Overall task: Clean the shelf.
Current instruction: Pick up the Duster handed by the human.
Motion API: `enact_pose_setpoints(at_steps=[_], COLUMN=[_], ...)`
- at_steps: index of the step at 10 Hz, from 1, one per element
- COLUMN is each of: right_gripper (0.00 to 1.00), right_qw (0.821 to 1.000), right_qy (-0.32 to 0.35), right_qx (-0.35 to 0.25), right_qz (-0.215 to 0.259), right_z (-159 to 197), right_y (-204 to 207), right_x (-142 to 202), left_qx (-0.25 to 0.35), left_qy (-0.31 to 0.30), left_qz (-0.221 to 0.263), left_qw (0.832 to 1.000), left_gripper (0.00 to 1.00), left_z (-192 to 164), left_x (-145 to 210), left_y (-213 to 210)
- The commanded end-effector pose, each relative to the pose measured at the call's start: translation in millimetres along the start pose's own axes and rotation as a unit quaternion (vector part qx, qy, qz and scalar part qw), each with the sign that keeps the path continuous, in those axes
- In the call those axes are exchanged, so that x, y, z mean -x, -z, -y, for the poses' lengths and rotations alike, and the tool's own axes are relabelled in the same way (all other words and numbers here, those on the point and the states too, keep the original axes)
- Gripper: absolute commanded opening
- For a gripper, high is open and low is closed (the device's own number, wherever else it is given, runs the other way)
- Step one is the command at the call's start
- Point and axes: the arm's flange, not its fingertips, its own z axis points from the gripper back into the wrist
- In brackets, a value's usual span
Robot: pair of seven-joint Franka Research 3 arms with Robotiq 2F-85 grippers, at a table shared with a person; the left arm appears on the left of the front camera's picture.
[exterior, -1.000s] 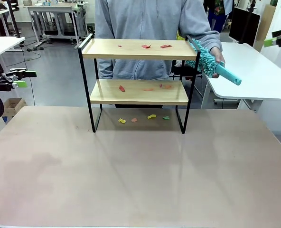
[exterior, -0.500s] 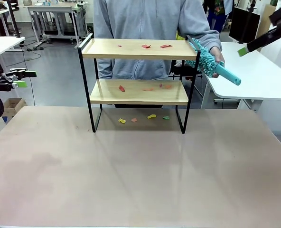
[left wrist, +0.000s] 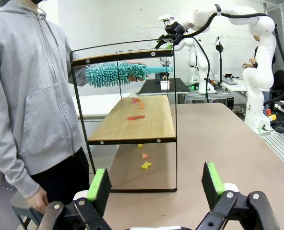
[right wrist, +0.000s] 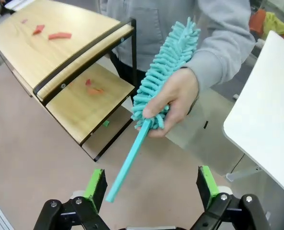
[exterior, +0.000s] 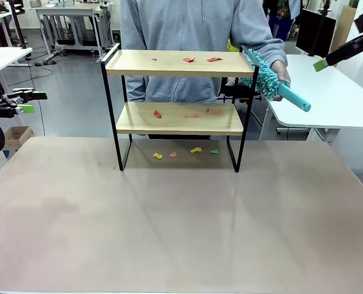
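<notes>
The shelf [exterior: 178,64] stands at the table's far middle, two wooden boards in a black frame. Red scraps [exterior: 189,60] lie on its top board, more scraps [exterior: 157,114] on the lower board, and coloured scraps [exterior: 195,150] on the table beneath. Behind it a person's hand [right wrist: 173,100] holds a teal duster [exterior: 270,82] at the shelf's right end. My right gripper [exterior: 335,50] hovers open up at the right; in its wrist view the gripper [right wrist: 150,187] looks down on the duster [right wrist: 166,72]. My left gripper [exterior: 34,101] waits open at the far left, facing the shelf [left wrist: 137,120] side-on.
The brown table [exterior: 181,233] stretches bare in front of the shelf. A white side table [exterior: 328,98] stands at the right, well below my right gripper. The person in a grey hoodie [exterior: 187,24] stands right behind the shelf.
My right gripper has swung in from the right edge toward the duster's handle. The person, the duster and my left arm have stayed put.
</notes>
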Motion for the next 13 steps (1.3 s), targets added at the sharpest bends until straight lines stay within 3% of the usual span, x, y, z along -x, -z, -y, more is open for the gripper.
enact_pose_setpoints(at_steps=[1,2,5,13], right_gripper=[1.00,1.00,1.00,1.00], right_qw=[0.999,0.996,0.993,0.988], right_qy=[0.013,0.012,0.036,0.087], right_qx=[0.031,0.063,0.064,0.079], right_qz=[-0.025,-0.062,-0.093,-0.096], right_z=[-29.8,-42.1,-74.8,-82.3], right_y=[0.4,7.1,32.2,89.9], right_x=[-0.3,0.1,4.0,28.4], left_qx=[0.003,0.003,0.003,0.003], left_qy=[0.006,0.006,0.006,0.006], left_qz=[-0.003,-0.003,-0.003,-0.003], left_qw=[1.000,1.000,1.000,1.000], left_gripper=[1.00,1.00,1.00,1.00], left_z=[0.5,0.5,0.5,0.5], left_x=[-1.5,-1.5,-1.5,-1.5], left_y=[0.5,0.5,0.5,0.5])
